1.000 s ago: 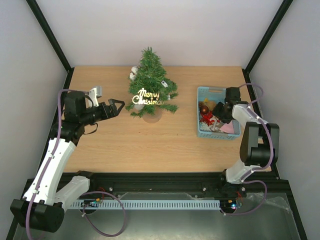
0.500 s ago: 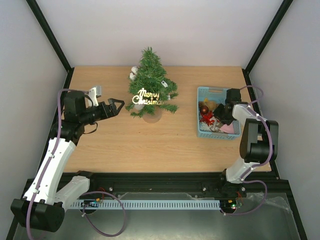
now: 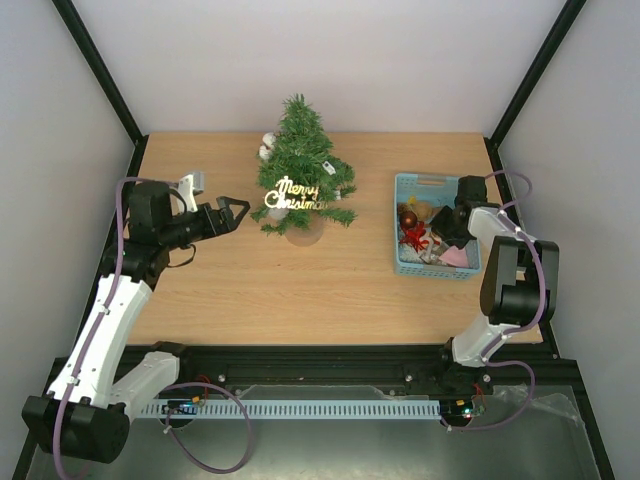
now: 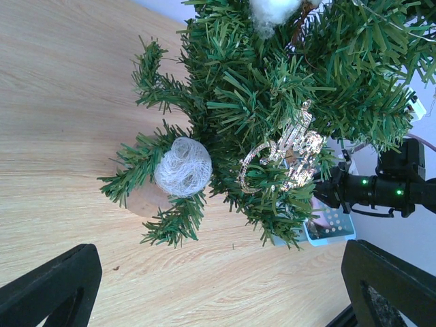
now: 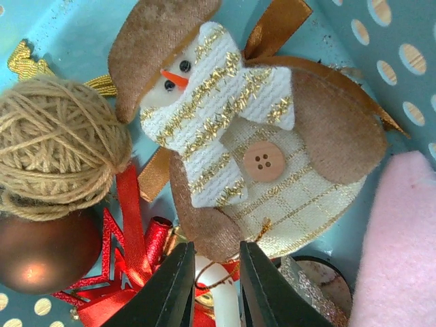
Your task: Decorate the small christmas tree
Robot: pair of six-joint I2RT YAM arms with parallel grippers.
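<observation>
1. Progress: small bushy green christmas tree (image 3: 303,165), centre-back on wooden table (image 3: 300,290), carries gold "Merry Christmas" sign (image 3: 290,193) and white fuzzy ball (image 4: 182,167).
2. Left gripper (image 4: 218,293): wide open, empty, beside tree.
3. Right gripper (image 5: 212,279): inside light-blue perforated basket (image 3: 404,215), fingers narrowly apart around white stick ornament (image 5: 216,289); grip unconfirmed. Basket ornaments unhung.

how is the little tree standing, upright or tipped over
Upright: the tree stands on its round base on the table, top pointing up.
</observation>
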